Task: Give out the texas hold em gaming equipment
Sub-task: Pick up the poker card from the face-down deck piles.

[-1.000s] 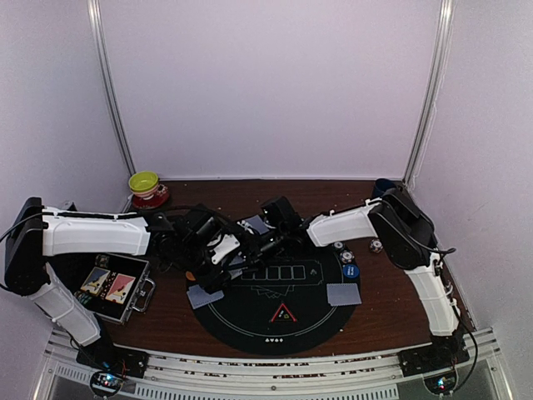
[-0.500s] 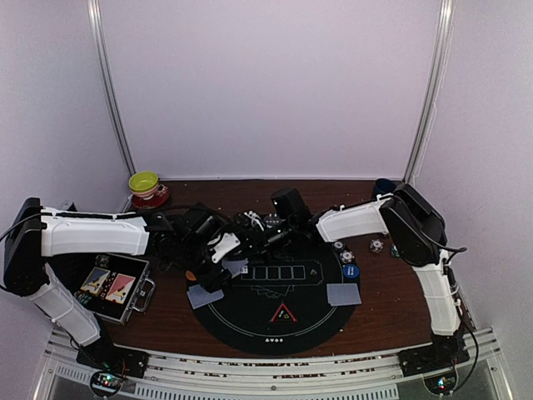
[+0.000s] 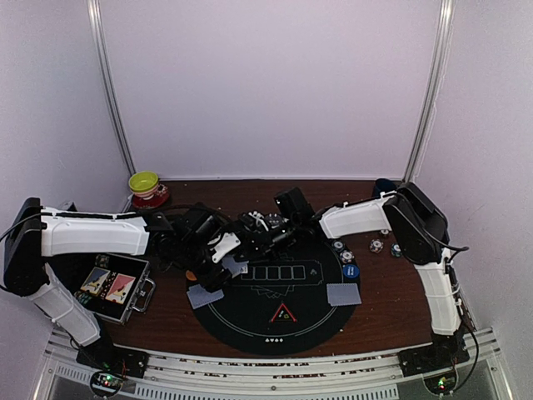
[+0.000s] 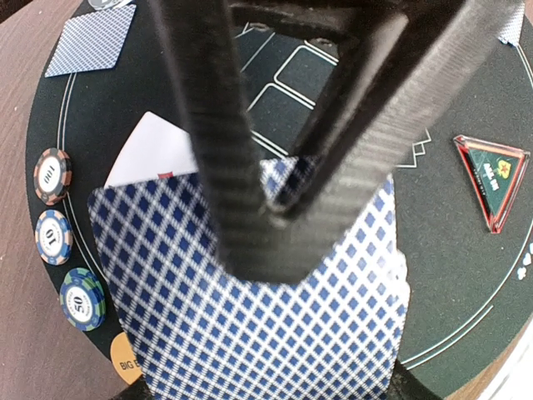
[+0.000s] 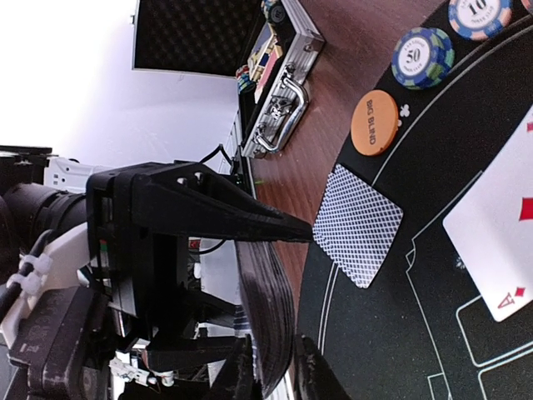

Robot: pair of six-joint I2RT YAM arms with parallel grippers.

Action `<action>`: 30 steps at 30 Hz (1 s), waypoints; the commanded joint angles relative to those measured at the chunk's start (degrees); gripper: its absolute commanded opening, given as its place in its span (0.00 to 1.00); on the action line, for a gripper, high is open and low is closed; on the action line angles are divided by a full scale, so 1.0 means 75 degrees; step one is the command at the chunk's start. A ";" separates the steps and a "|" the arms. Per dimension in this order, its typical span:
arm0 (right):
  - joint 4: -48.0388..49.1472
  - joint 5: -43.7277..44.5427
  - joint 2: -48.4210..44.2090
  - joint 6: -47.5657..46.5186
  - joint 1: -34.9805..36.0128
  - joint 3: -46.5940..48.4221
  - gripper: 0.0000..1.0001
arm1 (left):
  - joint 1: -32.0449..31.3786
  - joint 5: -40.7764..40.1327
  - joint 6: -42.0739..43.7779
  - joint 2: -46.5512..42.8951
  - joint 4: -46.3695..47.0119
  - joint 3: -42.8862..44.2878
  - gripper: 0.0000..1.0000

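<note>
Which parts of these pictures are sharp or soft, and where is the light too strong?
Left wrist view: card deck and poker chips sharp, the left gripper dark near the lens. Right wrist view: the wall blown out white, the orange big-blind button crisp. Top view: soft, hazy, violet-tinted.

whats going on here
The left gripper is shut on the deck of playing cards, holding it above the black poker mat. The right gripper sits at the deck's edge, seemingly to draw a card; whether it grips one is unclear. A left face-down card and a right face-down card already lie on the mat, chips alongside.
</note>
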 commanded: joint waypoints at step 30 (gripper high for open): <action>-0.4220 0.1718 -0.1053 -0.4083 -0.1441 0.1164 0.00 | -0.0022 -0.0375 -0.0237 -0.0167 -0.0257 -0.0151 0.65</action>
